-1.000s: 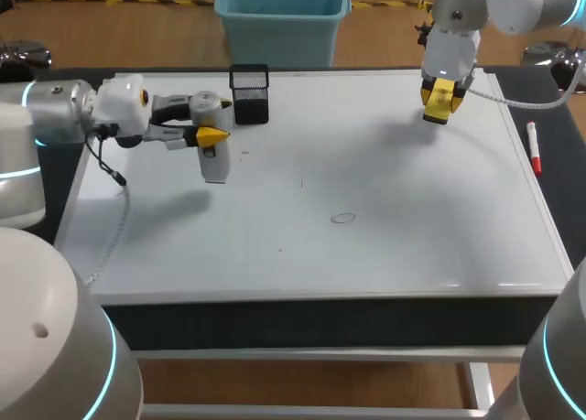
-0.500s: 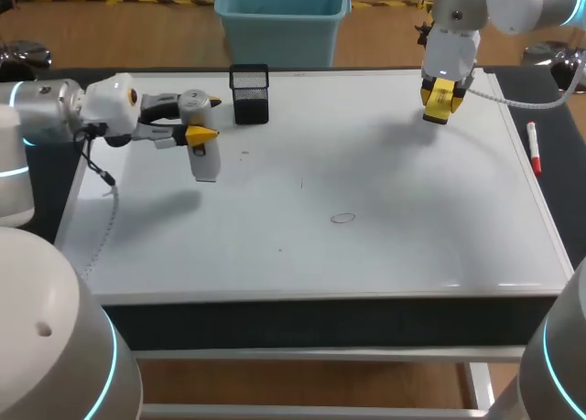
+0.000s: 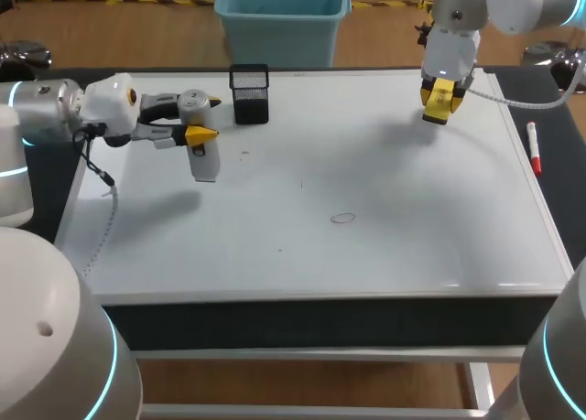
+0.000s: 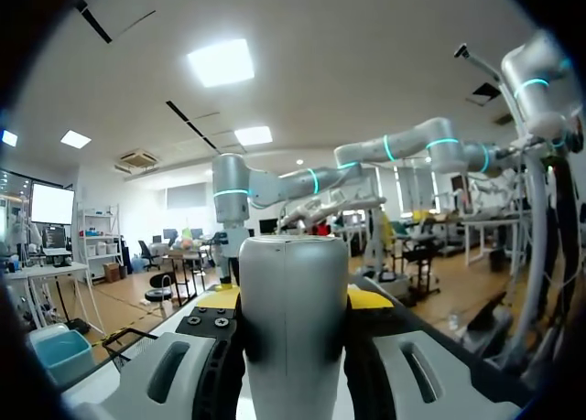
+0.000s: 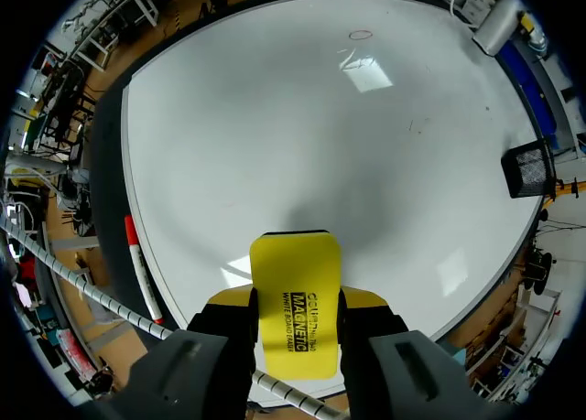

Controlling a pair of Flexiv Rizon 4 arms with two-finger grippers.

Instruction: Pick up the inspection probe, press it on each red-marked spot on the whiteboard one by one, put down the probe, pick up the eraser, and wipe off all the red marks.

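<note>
We are gripping both tools at once. Our left gripper (image 3: 207, 127) is clenched on the probe (image 3: 207, 162), which is hanging tip-down and well above the surface over the far left part of the whiteboard (image 3: 412, 246), near the black mesh holder (image 3: 249, 93). Our right gripper (image 3: 437, 104) is clamped on the yellow eraser (image 5: 295, 283), which is hovering over the board's far right corner. From this we are judging the step in hand to be the wipe, with the probe not yet set down. The only clear mark we are seeing is a small faint ring (image 3: 343, 218) in the near middle of the board, well apart from both tools. Its colour is too faint to call, and a few specks around it are too small to identify. To wipe well, we are aiming to bring the eraser's face down flat rather than on an edge before any sliding starts. We are planning short overlapping strokes across the ring under steady pressure, since a light pass is likely to smear it. We are also routing the right arm inward from its corner, away from the red marker (image 3: 533, 147) lying beside the board's right edge. We are parking the probe by the holder so the two arms are not crossing over the middle.
</note>
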